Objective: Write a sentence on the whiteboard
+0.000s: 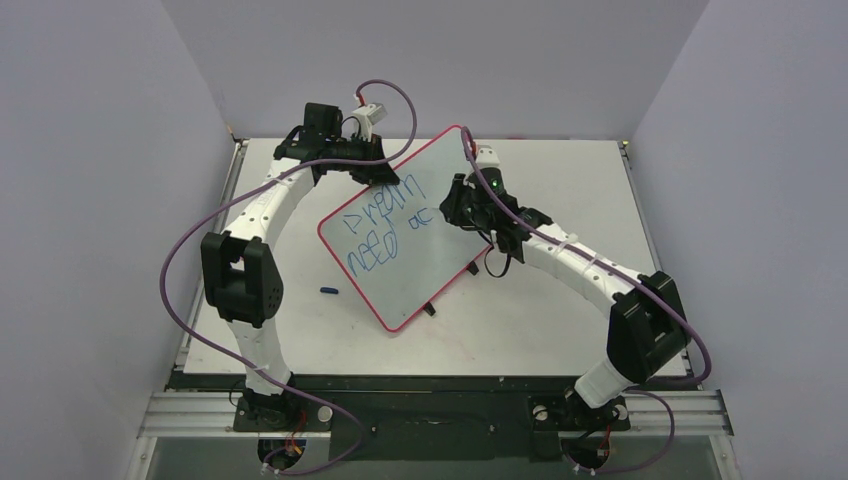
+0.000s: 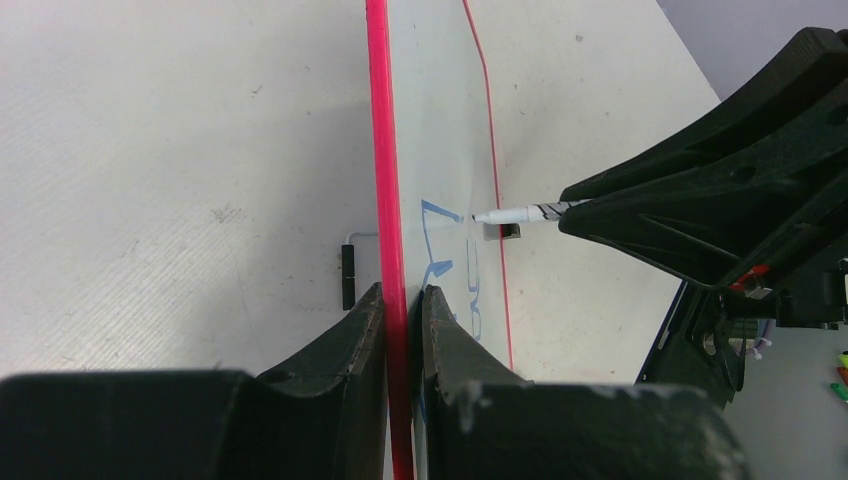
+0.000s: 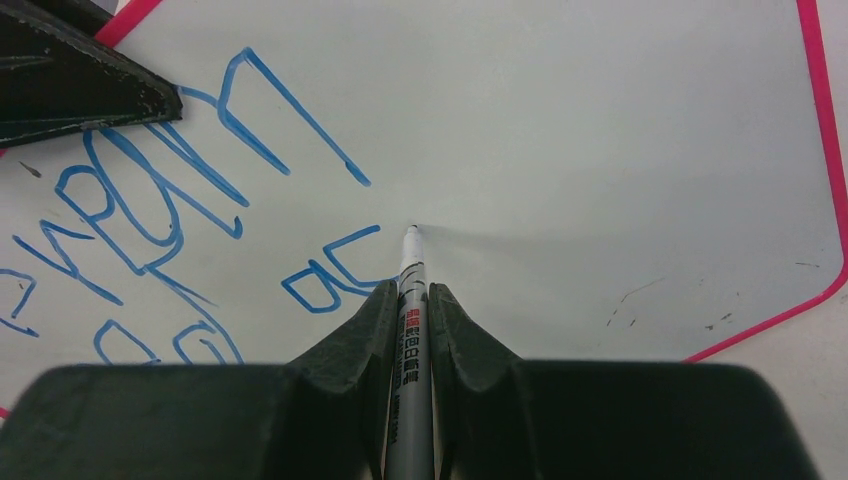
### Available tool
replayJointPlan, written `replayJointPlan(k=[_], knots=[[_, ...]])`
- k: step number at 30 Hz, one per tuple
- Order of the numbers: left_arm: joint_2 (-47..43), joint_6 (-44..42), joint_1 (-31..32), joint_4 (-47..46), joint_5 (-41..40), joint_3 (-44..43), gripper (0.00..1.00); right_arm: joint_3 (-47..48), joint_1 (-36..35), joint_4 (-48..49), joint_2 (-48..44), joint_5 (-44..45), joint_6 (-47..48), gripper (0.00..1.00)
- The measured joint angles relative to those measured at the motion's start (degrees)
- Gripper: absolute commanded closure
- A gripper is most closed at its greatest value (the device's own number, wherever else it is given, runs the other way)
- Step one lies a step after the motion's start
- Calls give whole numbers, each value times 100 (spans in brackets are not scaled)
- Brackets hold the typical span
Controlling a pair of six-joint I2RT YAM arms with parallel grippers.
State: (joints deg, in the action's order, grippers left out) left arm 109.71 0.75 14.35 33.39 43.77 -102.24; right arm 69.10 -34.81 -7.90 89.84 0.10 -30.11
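The whiteboard (image 1: 420, 240), white with a thin red rim, stands tilted over the table. My left gripper (image 1: 385, 172) is shut on its upper left edge, and the left wrist view shows the fingers pinching the red rim (image 2: 404, 295). Two rows of the sentence (image 1: 375, 235) in wobbly blue letters (image 3: 150, 190) cover the board's left half. My right gripper (image 3: 410, 290) is shut on a grey marker (image 3: 411, 260). The marker's tip rests against the board (image 3: 600, 150), just right of the last small letters.
A small blue cap (image 1: 329, 291) lies on the table (image 1: 560, 320) left of the board's lower corner. A black clip (image 1: 431, 310) sticks out under the board's near edge, another (image 2: 348, 275) beside the rim. Purple walls enclose the table on three sides.
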Motion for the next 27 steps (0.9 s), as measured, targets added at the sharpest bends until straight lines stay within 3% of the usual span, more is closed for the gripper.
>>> replayJointPlan(k=[27], knots=[[-11,-26,13,42,-116,0,100,195,409,278,275,-339,-208,100]])
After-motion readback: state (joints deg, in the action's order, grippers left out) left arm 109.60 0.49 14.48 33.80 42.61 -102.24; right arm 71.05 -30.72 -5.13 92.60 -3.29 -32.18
